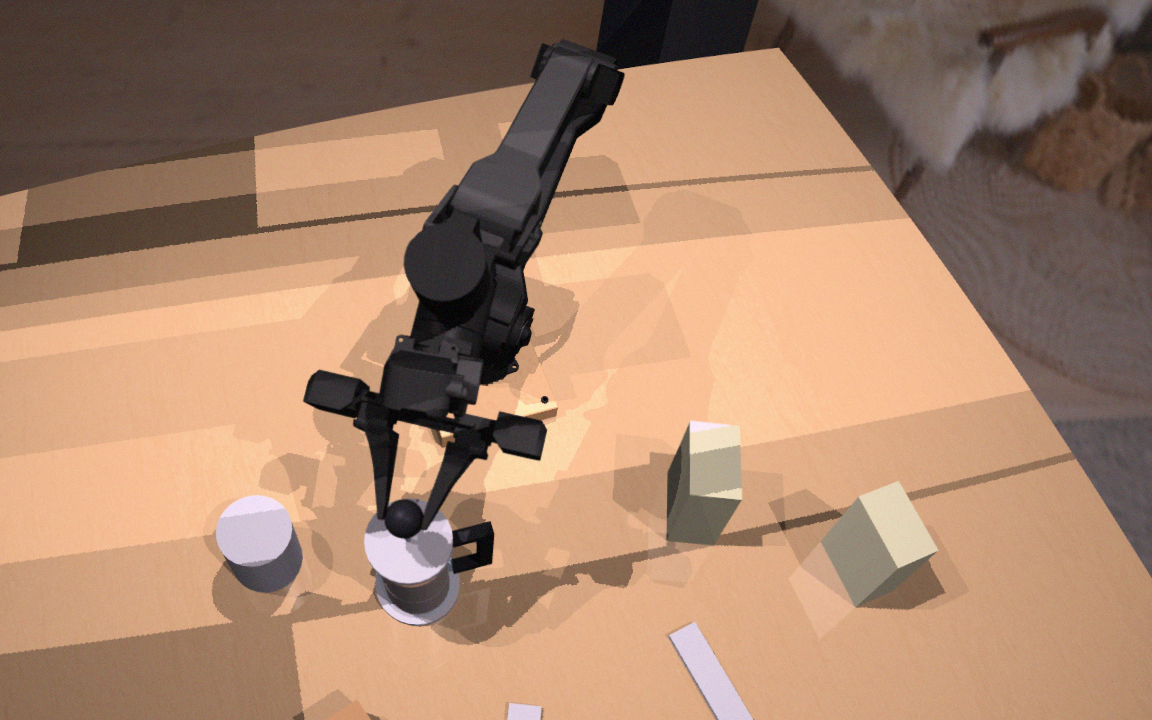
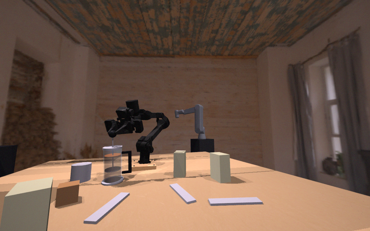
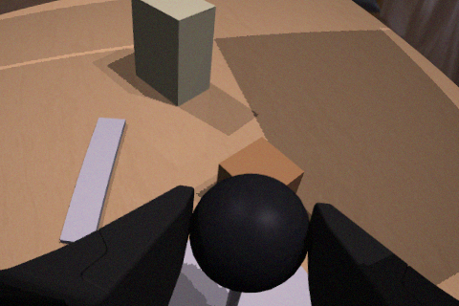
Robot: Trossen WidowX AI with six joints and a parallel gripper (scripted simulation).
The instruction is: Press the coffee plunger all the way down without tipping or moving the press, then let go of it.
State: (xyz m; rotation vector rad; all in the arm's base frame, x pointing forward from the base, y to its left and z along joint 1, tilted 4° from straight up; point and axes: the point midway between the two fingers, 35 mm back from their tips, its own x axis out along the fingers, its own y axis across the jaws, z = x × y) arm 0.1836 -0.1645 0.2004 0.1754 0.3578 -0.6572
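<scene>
From the top, the round black plunger knob point(image 1: 404, 517) is being gripped between the fingers of the black parallel-jaw gripper point(image 1: 405, 512), just above the white lid of the glass coffee press with a black handle point(image 1: 419, 564), which is standing upright on the light wooden table point(image 1: 831, 295) beside a grey cylinder point(image 1: 256, 541). From the exterior, a short length of thin rod point(image 2: 112, 141) is being shown between gripper and lid. At the wrist, the knob point(image 3: 251, 232) is being clamped on both sides.
</scene>
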